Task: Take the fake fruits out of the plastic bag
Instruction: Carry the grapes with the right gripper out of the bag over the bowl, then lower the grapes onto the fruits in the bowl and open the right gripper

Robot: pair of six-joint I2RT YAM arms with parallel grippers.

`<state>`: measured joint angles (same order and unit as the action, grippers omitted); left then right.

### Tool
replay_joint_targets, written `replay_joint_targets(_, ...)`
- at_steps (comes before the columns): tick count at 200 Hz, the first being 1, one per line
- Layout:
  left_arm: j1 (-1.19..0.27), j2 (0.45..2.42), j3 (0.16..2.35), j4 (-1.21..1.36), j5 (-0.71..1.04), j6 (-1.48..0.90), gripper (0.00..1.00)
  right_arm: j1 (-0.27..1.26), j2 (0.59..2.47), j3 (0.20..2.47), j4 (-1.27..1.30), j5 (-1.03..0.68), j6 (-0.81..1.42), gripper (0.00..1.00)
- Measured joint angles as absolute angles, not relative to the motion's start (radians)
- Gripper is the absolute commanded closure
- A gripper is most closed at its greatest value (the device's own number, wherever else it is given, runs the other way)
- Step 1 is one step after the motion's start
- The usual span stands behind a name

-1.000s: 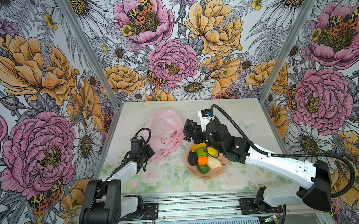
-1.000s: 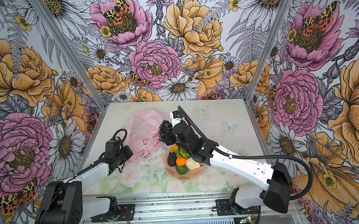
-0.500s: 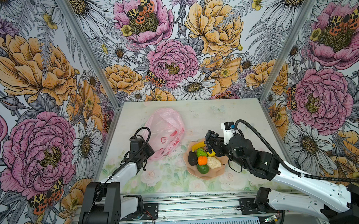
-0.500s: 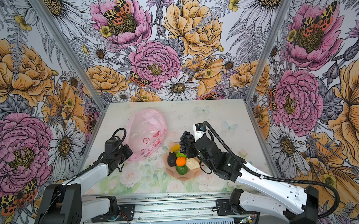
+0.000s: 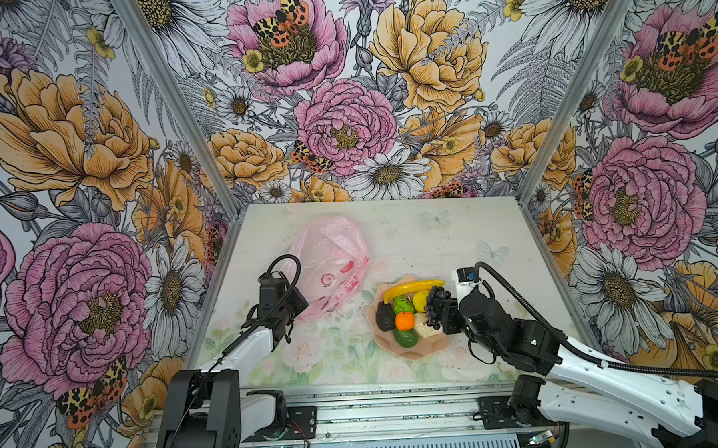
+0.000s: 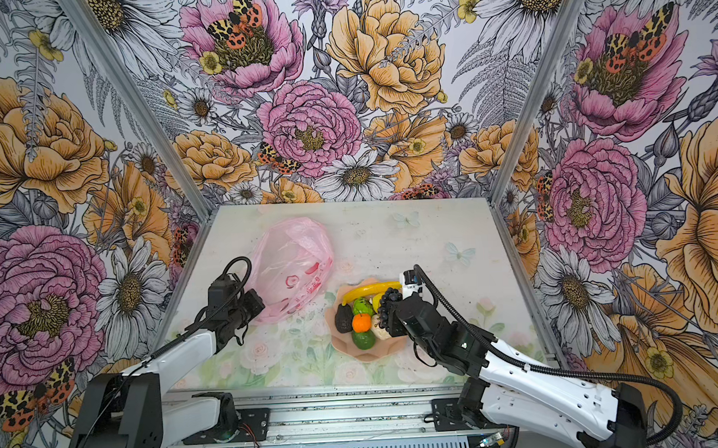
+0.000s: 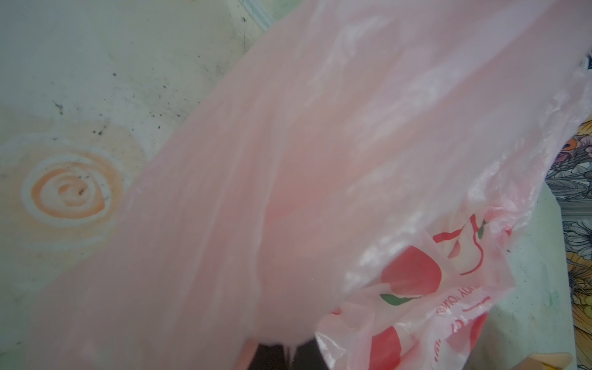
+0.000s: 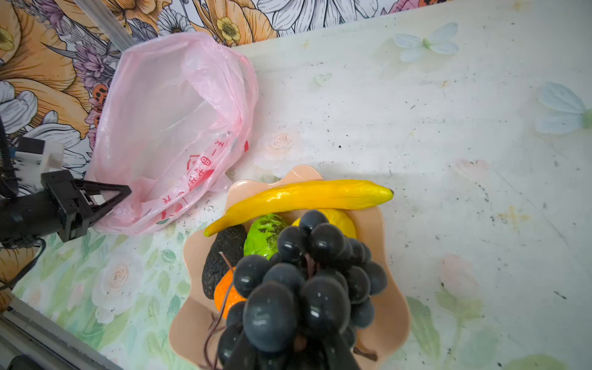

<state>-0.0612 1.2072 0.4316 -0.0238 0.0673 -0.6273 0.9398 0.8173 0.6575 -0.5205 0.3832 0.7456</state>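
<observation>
While both top views give the layout, with the bag [image 5: 329, 255] lying far left on the table [image 5: 453, 229] and the bowl [image 5: 417, 352] at near centre holding a banana [image 5: 412, 288], an orange [image 5: 404, 321] and other fruits, the right gripper [image 5: 446, 317] pinches the grape bunch [image 5: 435, 305] over the bowl's right side. Only the right wrist view shows the left gripper [image 8: 125, 193] pressed together on the bag's near edge; the left wrist view shows mostly pink film.

Light bright, even, diffuse in both top views; wide-angle stretch noted at edges. Faint soft shadow seen on table [image 8: 416, 179] just beside bowl [image 8: 396, 307]. Close above bowl, grape bunch [image 8: 307, 282] slightly defocused. Left wrist view: plastic bag [image 7: 288, 160] blurred, washed out.
</observation>
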Motion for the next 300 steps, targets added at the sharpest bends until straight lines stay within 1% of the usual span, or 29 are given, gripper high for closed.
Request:
replay_joint_targets(99,-0.069,1.207,0.432,-0.021,0.051,-0.624,1.0,0.942,0.822,0.583,-0.526,0.395,0.805,0.73)
replay_joint_targets(143,-0.07,1.207,0.432,-0.021,0.045,-0.624,1.0,0.983,0.848,0.562,-0.526,0.395,0.872,0.73)
replay_joint_targets(187,-0.07,1.207,0.432,-0.022,0.044,-0.621,1.0,1.022,0.875,0.559,-0.525,0.397,0.933,0.67)
replay_joint_targets(237,-0.07,1.207,0.432,-0.022,0.044,-0.62,1.0,1.035,0.887,0.559,-0.523,0.388,0.988,0.65)
replay_joint_targets(263,-0.07,1.207,0.432,-0.022,0.044,-0.62,1.0,1.036,0.886,0.545,-0.519,0.366,1.02,0.61)
replay_joint_targets(300,-0.07,1.207,0.432,-0.022,0.044,-0.62,1.0,1.036,0.888,0.528,-0.519,0.321,1.059,0.58)
